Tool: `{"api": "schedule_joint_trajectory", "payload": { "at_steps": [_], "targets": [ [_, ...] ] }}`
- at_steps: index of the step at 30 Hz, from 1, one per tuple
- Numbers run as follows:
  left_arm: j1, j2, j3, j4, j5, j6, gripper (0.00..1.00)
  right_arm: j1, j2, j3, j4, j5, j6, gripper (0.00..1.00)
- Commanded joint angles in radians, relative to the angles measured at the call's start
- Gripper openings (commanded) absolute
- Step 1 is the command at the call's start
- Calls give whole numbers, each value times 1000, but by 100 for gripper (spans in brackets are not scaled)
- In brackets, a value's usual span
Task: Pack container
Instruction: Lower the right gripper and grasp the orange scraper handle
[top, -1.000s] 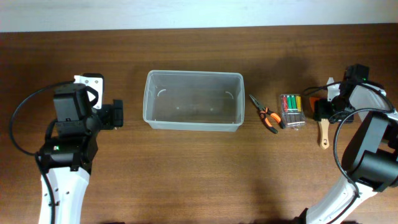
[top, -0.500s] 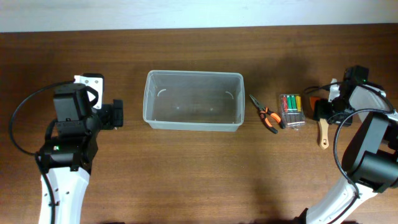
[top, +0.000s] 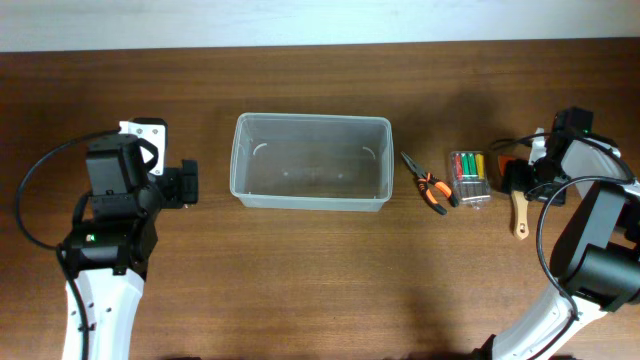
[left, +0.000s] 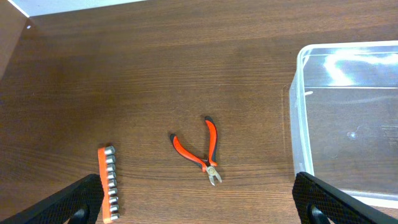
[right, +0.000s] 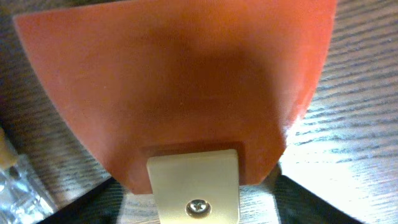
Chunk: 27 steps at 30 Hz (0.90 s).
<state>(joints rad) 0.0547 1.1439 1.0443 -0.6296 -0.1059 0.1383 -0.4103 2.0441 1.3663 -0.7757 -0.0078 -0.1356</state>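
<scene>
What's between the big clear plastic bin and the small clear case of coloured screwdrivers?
Orange-handled pliers lie between the bin and the case, seen in the overhead view.

Table (top: 300, 270): brown wood grain, low sheen, fine lines visible up close. Container (top: 310, 203): translucent clear plastic, smooth, glossy, bright glare on its floor. Left of container: pliers (left: 212, 146) with glossy red plastic grips and bare metal nose; bit strip (left: 108, 183) with an orange plastic holder and shiny metal bits. Right of container: second pliers (top: 430, 188) with orange grips, clear plastic case (top: 469, 177), then a scraper (right: 174, 81) with a smooth matt orange blade, pale handle and a bright metal screw (right: 197, 205).
</scene>
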Motion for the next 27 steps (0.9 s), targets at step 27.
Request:
{"api": "schedule_joint_trajectory", "payload": {
  "at_steps": [27],
  "targets": [
    [5, 2, 23, 0, -7, 16, 99, -3, 29, -137, 58, 2, -60, 61]
  ]
}}
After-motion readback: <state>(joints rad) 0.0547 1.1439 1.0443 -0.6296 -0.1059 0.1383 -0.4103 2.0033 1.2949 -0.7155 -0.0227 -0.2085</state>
